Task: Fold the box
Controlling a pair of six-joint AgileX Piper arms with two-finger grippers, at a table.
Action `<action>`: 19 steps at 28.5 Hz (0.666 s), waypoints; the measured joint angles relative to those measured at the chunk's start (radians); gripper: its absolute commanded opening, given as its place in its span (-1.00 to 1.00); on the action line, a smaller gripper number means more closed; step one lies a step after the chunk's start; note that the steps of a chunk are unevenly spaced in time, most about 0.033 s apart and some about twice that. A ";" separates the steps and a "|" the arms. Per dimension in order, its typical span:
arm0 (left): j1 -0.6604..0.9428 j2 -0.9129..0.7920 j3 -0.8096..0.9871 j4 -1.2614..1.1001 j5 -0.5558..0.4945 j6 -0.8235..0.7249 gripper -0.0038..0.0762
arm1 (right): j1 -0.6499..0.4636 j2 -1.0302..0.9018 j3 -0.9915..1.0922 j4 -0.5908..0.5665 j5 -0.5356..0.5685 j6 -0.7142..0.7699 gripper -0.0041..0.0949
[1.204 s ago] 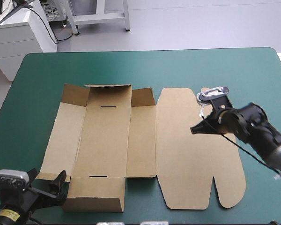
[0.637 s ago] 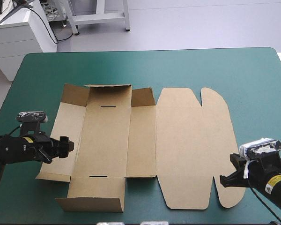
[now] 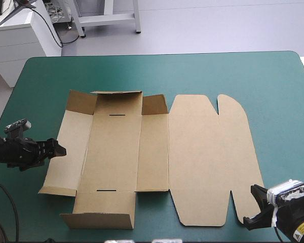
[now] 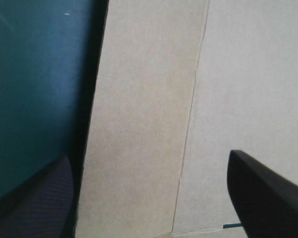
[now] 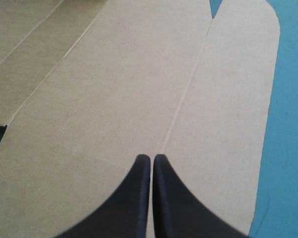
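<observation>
On the table point(image 3: 35, 81) the box point(image 3: 202, 157) is laid mostly flat; it is judged light, stiff board, best taken by its left-edge flap. Left gripper point(image 4: 148, 156) is spread; right gripper point(image 5: 152, 157) is closed, empty.

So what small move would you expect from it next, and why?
Probably the left gripper easing forward to shut on the left side panel of the box: its fingers stand open with that panel's outer edge between them, and the panel lies flat while the end flaps already stand up.
</observation>
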 measured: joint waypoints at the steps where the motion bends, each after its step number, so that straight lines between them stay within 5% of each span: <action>1: 0.000 0.026 0.000 0.005 0.001 0.011 0.59 | 0.000 -0.029 0.016 0.000 -0.013 -0.018 -0.92; 19: -0.127 0.158 -0.003 0.065 0.094 0.060 0.59 | 0.000 -0.088 0.031 0.015 -0.029 -0.056 -0.92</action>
